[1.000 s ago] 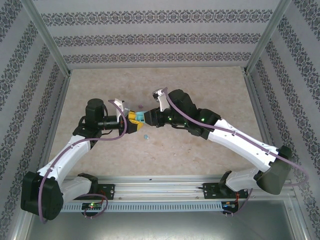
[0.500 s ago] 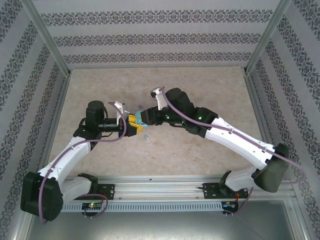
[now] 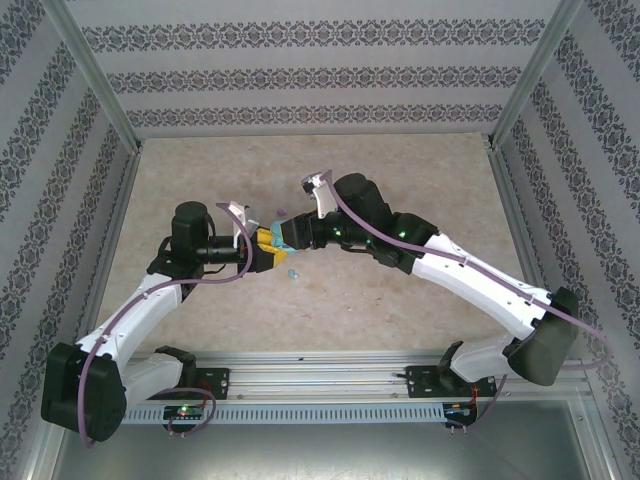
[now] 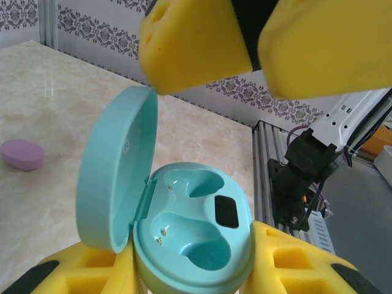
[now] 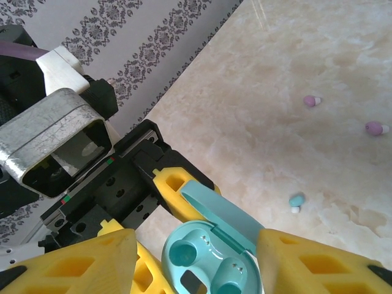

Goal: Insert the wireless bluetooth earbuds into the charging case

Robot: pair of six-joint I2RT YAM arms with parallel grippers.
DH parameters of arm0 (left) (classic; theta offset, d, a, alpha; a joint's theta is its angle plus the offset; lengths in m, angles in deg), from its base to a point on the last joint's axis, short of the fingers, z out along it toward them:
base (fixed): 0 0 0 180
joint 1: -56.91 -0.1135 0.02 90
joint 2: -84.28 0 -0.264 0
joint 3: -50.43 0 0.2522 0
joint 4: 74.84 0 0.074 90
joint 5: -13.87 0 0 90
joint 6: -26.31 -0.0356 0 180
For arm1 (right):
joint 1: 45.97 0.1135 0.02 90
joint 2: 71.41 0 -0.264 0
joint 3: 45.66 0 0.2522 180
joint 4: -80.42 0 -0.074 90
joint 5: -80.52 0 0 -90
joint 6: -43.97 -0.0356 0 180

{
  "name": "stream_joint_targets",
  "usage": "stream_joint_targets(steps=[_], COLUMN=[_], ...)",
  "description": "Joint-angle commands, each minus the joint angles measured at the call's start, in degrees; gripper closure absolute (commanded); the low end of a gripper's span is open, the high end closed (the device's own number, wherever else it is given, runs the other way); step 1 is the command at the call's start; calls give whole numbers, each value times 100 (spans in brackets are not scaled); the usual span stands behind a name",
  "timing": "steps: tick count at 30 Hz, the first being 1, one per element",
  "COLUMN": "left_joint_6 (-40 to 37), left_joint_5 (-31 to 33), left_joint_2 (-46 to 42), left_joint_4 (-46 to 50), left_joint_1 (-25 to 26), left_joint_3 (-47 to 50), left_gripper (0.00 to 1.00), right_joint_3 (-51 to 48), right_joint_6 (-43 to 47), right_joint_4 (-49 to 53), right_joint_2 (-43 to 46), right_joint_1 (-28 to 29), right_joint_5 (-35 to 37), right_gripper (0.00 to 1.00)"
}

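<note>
The teal charging case [image 4: 196,236] sits upright between the yellow pads of my left gripper [image 4: 193,272], which is shut on its body. Its lid [image 4: 116,165] is swung open and both sockets are empty. My right gripper [image 5: 199,260] hovers just over the case [image 5: 214,263], open, one yellow finger [image 5: 73,263] on each side and nothing between them. On the table lie a light blue earbud [image 5: 296,200] and two pink earbuds [image 5: 312,100] [image 5: 373,128]. In the top view both grippers meet mid-table, left gripper [image 3: 262,252] and right gripper [image 3: 284,238], with the blue earbud [image 3: 292,272] just in front.
A pink oval case [image 4: 21,154] lies closed on the marble tabletop beyond the teal case. Patterned walls and metal frame posts [image 3: 100,90] enclose the table on three sides. The rail with the arm bases [image 3: 320,375] runs along the near edge.
My right gripper has shifted a little left, closing in over the case, and its jaws have spread wider. The left gripper has kept its grip and place.
</note>
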Motion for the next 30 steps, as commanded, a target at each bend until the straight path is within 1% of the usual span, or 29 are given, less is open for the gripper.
stream_joint_targets(steps=[1,8,13,17,21,24,30], left_joint_6=[41,312,375,404,376,434,604], left_joint_5=[-270,-234,-259,-229,-103,-73,-65], left_joint_2=[61,202,223,223,227,232,331], left_joint_4=[-211,-431,-439,-325,-41,-15,-149], left_joint_1=[57,44,-13,-177,-420,-593,-889], left_joint_3=[-136,-167,-167,-192,-202,-149,-93], left_gripper=[90,90,90,91,93,93,91], right_joint_3=[-12,-71,-340,-828,-1340,-1536,-1445], right_joint_6=[-152,-241,-338,-742,-1214,-1391,-1406], right_joint_4=[96,298,344,356,544,651,864], right_joint_2=[225,358,543,871,1061,970,198], right_joint_1=[-103,-85,-81,-98,-103,-78,51], right_joint_5=[45,84,282,838,1477,1582,1652], right_gripper=[45,45,45,46,49,52,58])
